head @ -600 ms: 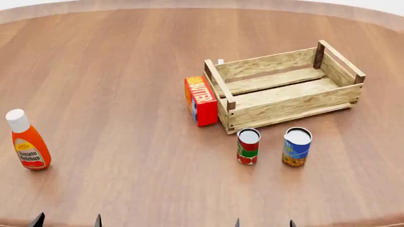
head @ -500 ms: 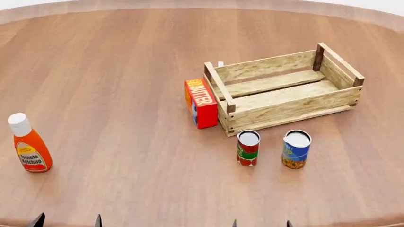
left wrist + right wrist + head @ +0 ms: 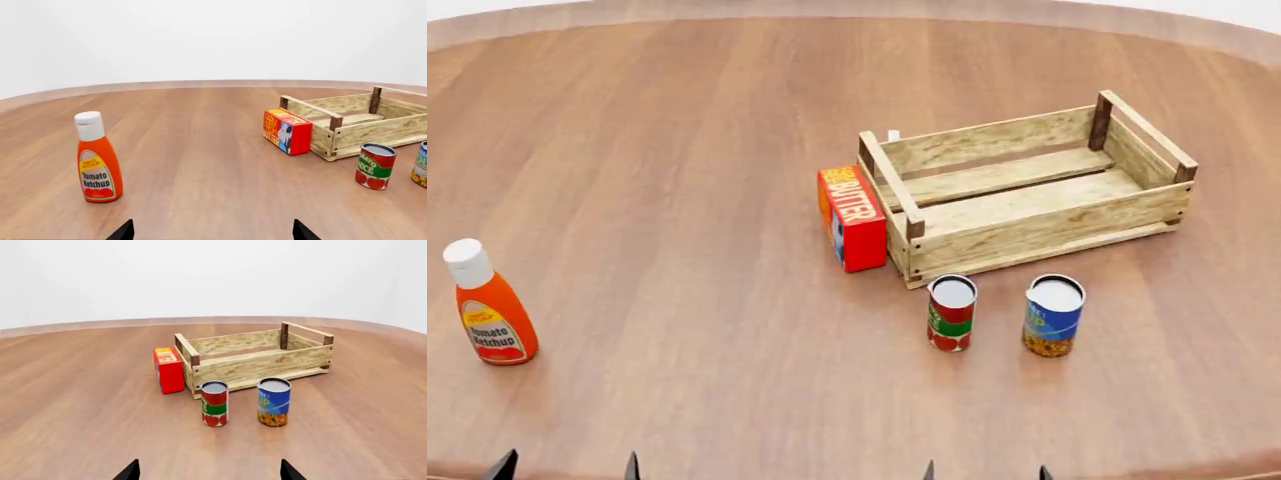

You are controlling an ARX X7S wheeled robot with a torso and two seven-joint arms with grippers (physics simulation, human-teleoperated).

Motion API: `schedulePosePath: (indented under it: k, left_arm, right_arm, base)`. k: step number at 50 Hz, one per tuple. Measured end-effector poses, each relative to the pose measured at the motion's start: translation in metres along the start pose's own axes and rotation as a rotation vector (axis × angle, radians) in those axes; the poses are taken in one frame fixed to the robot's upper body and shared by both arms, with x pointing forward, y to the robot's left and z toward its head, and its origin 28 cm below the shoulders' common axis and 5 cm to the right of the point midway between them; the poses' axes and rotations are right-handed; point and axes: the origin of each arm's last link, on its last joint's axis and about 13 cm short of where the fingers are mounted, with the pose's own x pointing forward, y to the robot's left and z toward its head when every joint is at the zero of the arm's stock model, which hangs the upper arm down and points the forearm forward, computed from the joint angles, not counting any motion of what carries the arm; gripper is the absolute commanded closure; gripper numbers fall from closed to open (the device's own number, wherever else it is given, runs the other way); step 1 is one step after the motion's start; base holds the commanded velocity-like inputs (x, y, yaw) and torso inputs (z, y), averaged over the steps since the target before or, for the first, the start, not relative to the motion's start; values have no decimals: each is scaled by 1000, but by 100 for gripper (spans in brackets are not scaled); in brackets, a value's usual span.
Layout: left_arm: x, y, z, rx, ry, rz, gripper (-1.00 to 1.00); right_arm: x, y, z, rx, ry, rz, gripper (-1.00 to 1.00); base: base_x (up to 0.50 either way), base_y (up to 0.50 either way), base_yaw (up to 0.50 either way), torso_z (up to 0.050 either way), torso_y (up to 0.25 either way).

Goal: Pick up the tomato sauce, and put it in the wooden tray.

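Observation:
The tomato sauce (image 3: 952, 313) is a small upright can with a silver top and a red and green label; it stands on the table just in front of the wooden tray (image 3: 1030, 222), and it also shows as the tomato sauce (image 3: 215, 403) and the tomato sauce (image 3: 375, 166) in the wrist views. The wooden tray (image 3: 261, 362) is a pale slatted crate with nothing inside. My right gripper (image 3: 985, 472) is open near the table's front edge, well short of the can, its tips wide apart (image 3: 208, 470). My left gripper (image 3: 566, 466) is open too (image 3: 212, 230), holding nothing.
A blue-and-yellow can (image 3: 1053, 315) stands just right of the tomato sauce. A red butter box (image 3: 853, 217) leans against the tray's left end. An orange ketchup bottle (image 3: 487, 305) stands far left. The round wooden table (image 3: 667, 150) stretches wide around them.
The head view shifted very slightly; objects sit a touch lower and to the right than at first. Both grippers keep the same open stance at the bottom edge.

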Motion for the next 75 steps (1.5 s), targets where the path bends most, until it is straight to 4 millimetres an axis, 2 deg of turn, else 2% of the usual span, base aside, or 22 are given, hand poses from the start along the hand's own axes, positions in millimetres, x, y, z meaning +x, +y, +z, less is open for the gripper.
schedulePosePath:
  k: [8,75]
  left_arm:
    - [0,0,-1,-2,4,8,-100]
    - [2,0,-1,-3,4,17,-100]
  right_arm:
    - [1,1,-1,-11,12,0,-100]
    - [0,1,1,-8,-16,15,-100]
  base:
    - [103,0,0,0,0]
    - [484,0,0,0,0]
